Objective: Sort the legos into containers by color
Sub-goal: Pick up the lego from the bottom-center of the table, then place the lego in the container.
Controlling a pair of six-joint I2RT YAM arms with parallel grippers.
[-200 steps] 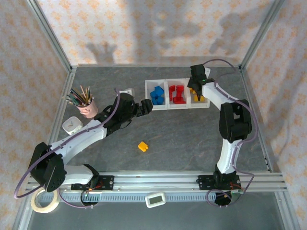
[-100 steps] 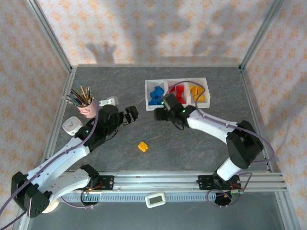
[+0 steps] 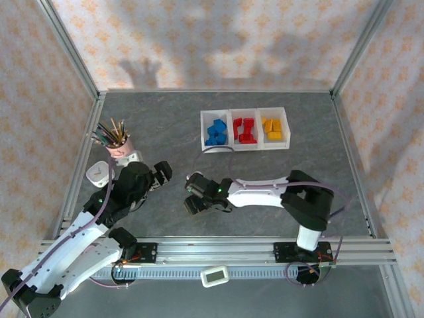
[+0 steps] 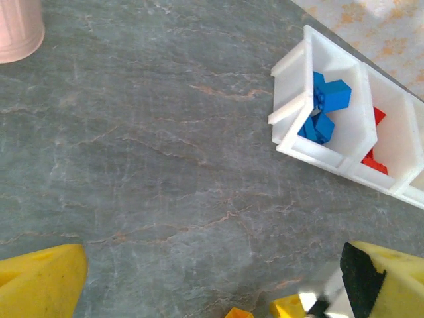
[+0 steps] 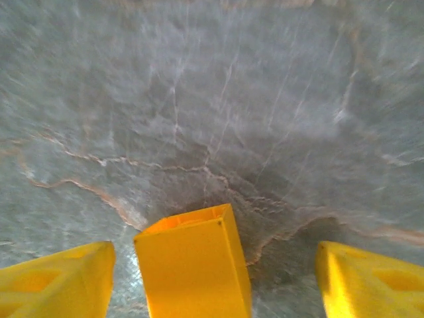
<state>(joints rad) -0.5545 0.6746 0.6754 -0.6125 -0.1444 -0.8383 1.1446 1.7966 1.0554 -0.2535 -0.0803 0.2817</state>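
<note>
**Right arm swings from the tray to the loose yellow brick**

Since a second ago the right arm has come away from the tray's (image 3: 203,131) right end and now reaches low across the front of the worktop (image 3: 298,159). The left arm has drawn back toward its base.

The tray sits at the back of the worktop with three compartments side by side. The left one holds blue bricks (image 3: 216,130), the middle one red bricks (image 3: 246,130), and the right one yellow-orange bricks (image 3: 272,128). Each colour keeps to its own compartment.

One yellow brick (image 5: 192,265) lies on the worktop near the front, well apart from the tray. The right end effector (image 3: 192,203) hangs over it, released. Its fingers (image 5: 56,278) stand either side of the brick, with a gap showing on both sides.

The left end effector (image 3: 163,169) is spread wide with nothing between its fingers (image 4: 40,281). It is near the pink cup (image 3: 122,151) of pencils.

A small white device (image 3: 214,275) sits on the front rail; its face is too small to read
</note>
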